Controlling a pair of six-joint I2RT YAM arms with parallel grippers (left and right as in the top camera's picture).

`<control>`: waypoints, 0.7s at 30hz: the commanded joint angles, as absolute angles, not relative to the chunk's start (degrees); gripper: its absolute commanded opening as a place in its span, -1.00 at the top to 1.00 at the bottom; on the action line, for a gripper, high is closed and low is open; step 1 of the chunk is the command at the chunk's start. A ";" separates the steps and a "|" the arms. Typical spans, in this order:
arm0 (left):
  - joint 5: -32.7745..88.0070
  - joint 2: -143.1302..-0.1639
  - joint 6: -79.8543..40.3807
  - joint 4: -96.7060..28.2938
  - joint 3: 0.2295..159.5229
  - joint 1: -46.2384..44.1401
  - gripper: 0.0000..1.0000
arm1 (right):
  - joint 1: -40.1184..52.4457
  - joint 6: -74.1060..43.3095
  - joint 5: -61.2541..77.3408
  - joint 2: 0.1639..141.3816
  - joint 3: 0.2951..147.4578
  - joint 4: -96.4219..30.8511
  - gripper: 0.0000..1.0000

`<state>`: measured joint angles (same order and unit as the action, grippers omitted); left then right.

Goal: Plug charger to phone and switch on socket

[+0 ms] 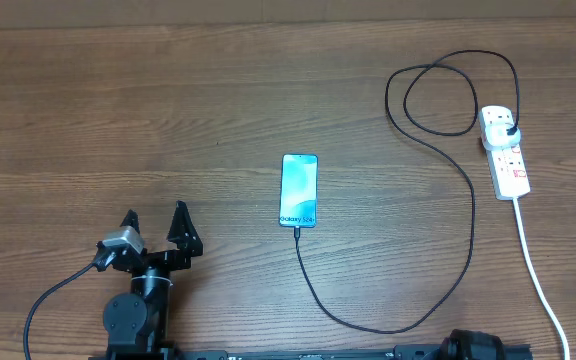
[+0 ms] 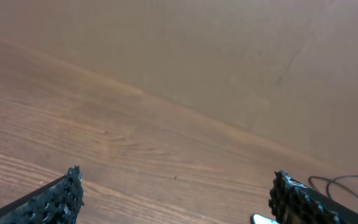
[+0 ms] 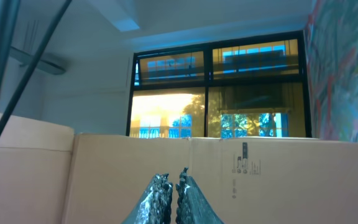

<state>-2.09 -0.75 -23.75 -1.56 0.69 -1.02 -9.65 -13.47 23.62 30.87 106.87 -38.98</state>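
Note:
The phone (image 1: 299,190) lies flat mid-table, its light blue screen lit. The charger (image 1: 465,190), a thin black cable, meets the phone's near edge with its connector tip (image 1: 296,232). From there it sweeps right and loops at the back to its plug (image 1: 508,127), which sits in the socket (image 1: 509,163), a white power strip at the right. My left gripper (image 1: 154,212) is open and empty, near the front edge to the left of the phone. In the left wrist view a corner of the phone (image 2: 263,219) shows beside the right finger. My right gripper (image 3: 173,177) is shut on nothing and points upward, away from the table.
The socket's thick white cord (image 1: 538,270) runs to the front right edge. A cardboard wall (image 3: 260,180) borders the table's far side. The right arm's base (image 1: 473,347) sits at the front edge.

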 commanded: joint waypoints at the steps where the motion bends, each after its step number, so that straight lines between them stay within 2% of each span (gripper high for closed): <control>1: -1.43 -0.27 -21.80 -2.42 0.27 -0.67 -0.99 | -9.32 -13.17 22.96 29.04 106.10 -38.96 0.83; 21: -1.45 -0.32 -21.82 -4.32 0.27 -0.67 -0.99 | -7.05 -8.47 23.05 19.20 103.77 -38.57 0.80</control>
<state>-2.09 -0.75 -23.35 -4.49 0.64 -1.02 -8.29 -9.13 23.57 20.84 104.68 -38.59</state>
